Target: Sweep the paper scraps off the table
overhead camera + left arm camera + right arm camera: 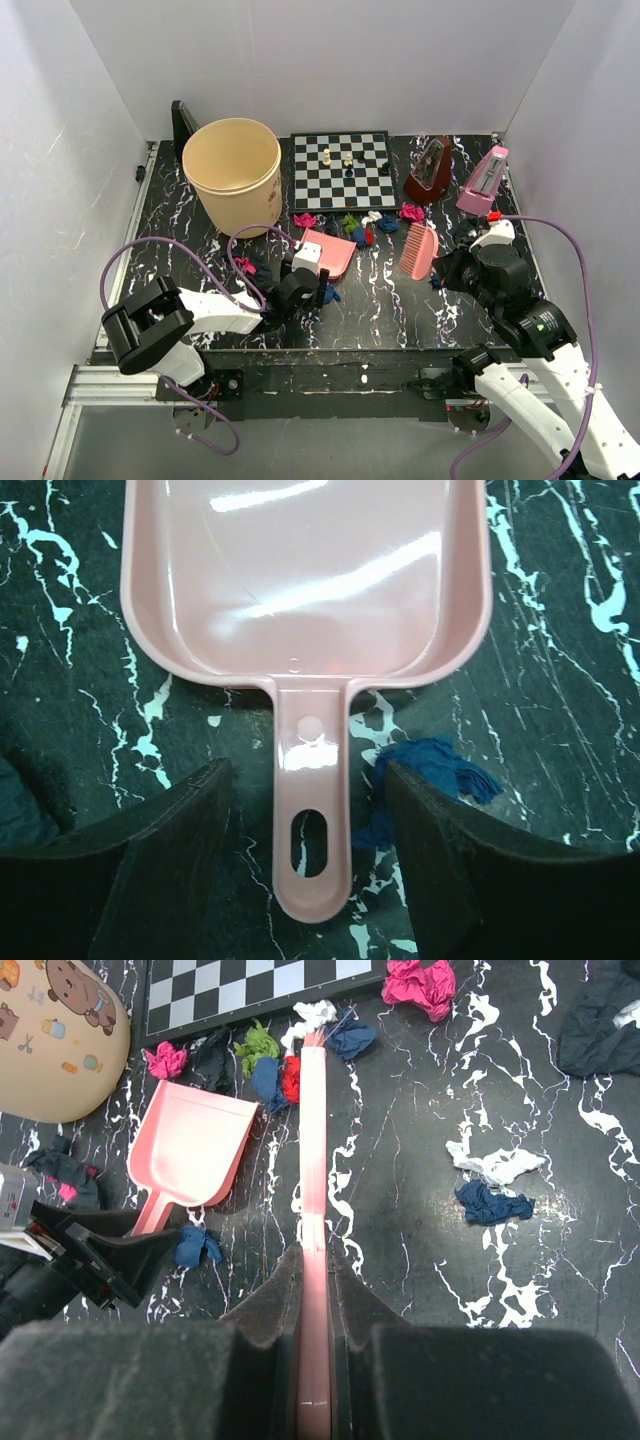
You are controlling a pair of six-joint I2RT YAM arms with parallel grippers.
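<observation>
Looking down the left wrist cam, I see my left end effector (pixel 305 780) is released. Its two fingers (pixel 170 860) stand either side of the handle of the pink dustpan (pixel 300 580), with a gap on both sides, so nothing's gripped. The dustpan lies flat on the tabletop (pixel 60 680), mouth pointing away from the arm. One of the paper scraps (pixel 430 770), a blue one, sits just beside the handle, right up against the inside of one finger.

Over on the other arm, the right end effector (pixel 313 1285) is clenched on a pink brush (pixel 312 1160), which I see edge-on running straight out from the fingers. Its far end lines up with a clump of scraps (green, blue, red, white) near the front edge of the chessboard (pixel 250 985). I honestly can't tell if it's touching them.

The rest of the scraps are spread around:
- a magenta one sits near the chessboard's corner
- a white and a blue one lie together on the far side of the brush from the dustpan
- a magenta and a black one sit just past the dustpan's mouth

The cream bucket (pixel 232 175) stands upright at the back left, next to the chessboard.
</observation>
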